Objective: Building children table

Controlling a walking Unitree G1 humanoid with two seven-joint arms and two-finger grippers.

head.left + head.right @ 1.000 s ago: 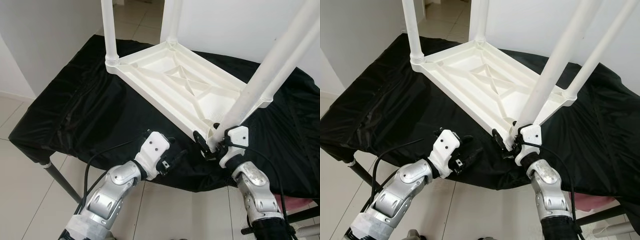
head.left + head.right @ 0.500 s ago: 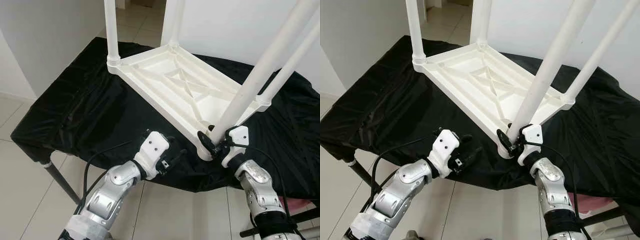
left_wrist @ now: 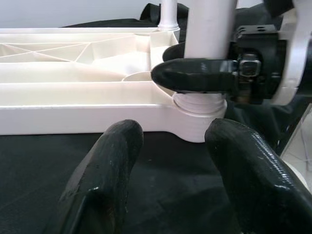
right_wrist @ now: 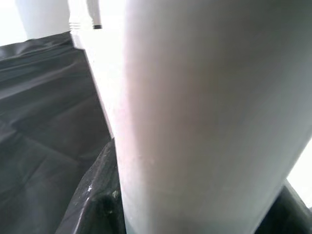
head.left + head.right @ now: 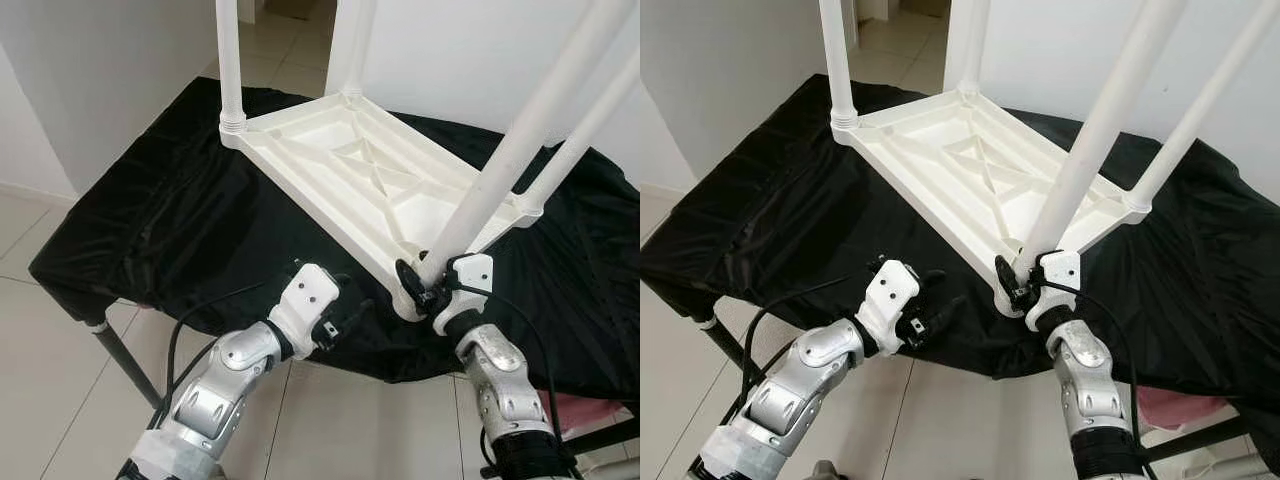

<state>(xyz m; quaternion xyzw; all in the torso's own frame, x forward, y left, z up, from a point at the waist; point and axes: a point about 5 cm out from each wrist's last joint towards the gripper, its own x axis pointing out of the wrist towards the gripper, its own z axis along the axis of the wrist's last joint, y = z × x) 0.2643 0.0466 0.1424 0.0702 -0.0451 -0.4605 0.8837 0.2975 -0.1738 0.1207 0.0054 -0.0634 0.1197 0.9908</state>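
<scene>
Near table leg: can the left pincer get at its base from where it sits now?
Probably yes. The left pincer is open, apart from the near leg, with bare black cloth between. The right pincer already grips the base, leaving little room.

Upturned table on cloth

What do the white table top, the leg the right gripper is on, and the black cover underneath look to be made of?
Upside-down white table top: probably moulded plastic, matte, with cast ribs and a cross brace. White round leg in the right gripper: likely the same plastic, smooth. Black cover: thin fabric or sheeting, creased, with a faint sheen.
</scene>
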